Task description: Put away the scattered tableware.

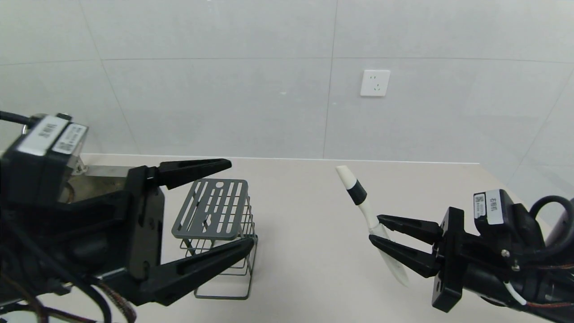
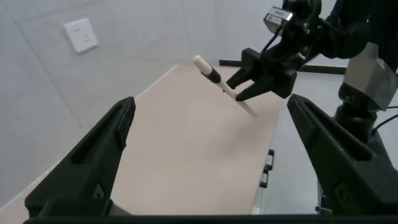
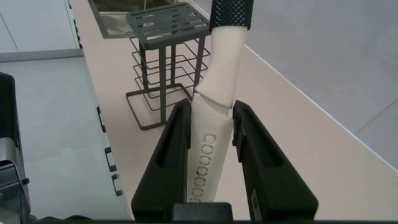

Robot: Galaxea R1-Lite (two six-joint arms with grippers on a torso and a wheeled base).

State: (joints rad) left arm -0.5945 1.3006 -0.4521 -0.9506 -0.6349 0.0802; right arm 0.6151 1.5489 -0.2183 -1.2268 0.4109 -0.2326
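Observation:
My right gripper [image 1: 374, 229] is shut on a white knife [image 1: 373, 226] with a black-banded handle, held in the air above the beige counter [image 1: 305, 233], handle pointing up and away. The right wrist view shows both fingers [image 3: 173, 146] pressing the knife [image 3: 214, 124] where blade meets handle. A grey wire cutlery rack [image 1: 215, 231] with a slotted top stands left of centre on the counter. My left gripper [image 1: 237, 204] hangs wide open beside the rack, nothing between its fingers. From the left wrist view, the right gripper [image 2: 239, 87] and knife [image 2: 219, 81] appear farther off.
A steel sink [image 1: 96, 184] sits at the counter's back left, behind my left arm. A white wall socket [image 1: 375, 83] is on the tiled wall. The counter's front edge runs beside the rack [image 3: 166, 59], with floor below it.

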